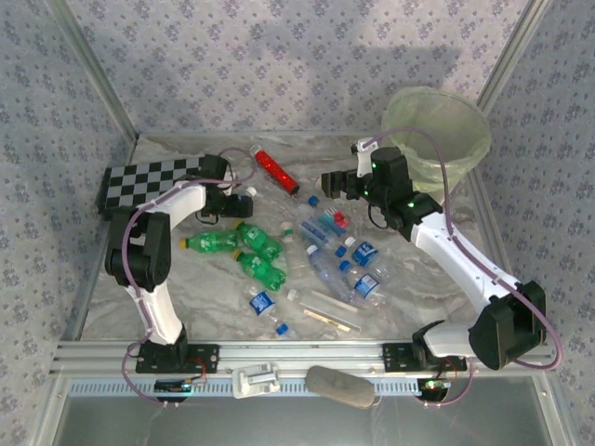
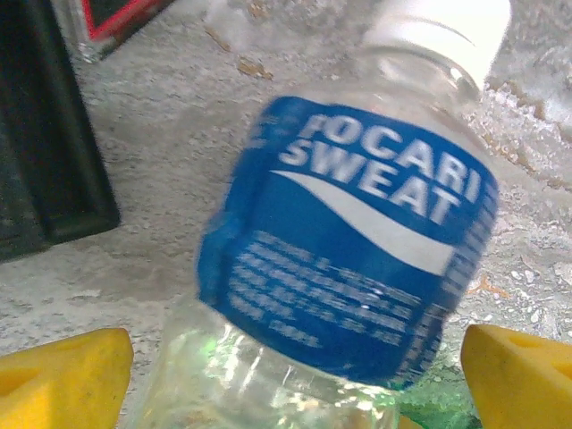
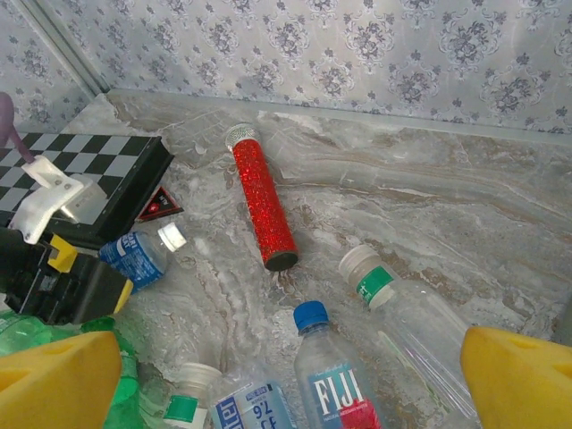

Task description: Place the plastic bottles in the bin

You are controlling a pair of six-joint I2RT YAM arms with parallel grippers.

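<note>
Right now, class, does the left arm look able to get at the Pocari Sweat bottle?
Probably yes: the open left gripper already straddles the bottle, with its yellow fingers on either side and nothing in between.

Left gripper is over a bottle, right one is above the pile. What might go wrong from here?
1. The left gripper stands open around the Pocari Sweat bottle, which lies slanted between its jaws; closing may squeeze it out sideways.
2. The bin sits far right, with the open right gripper between it and this bottle; the carry may clash with that arm.
</note>
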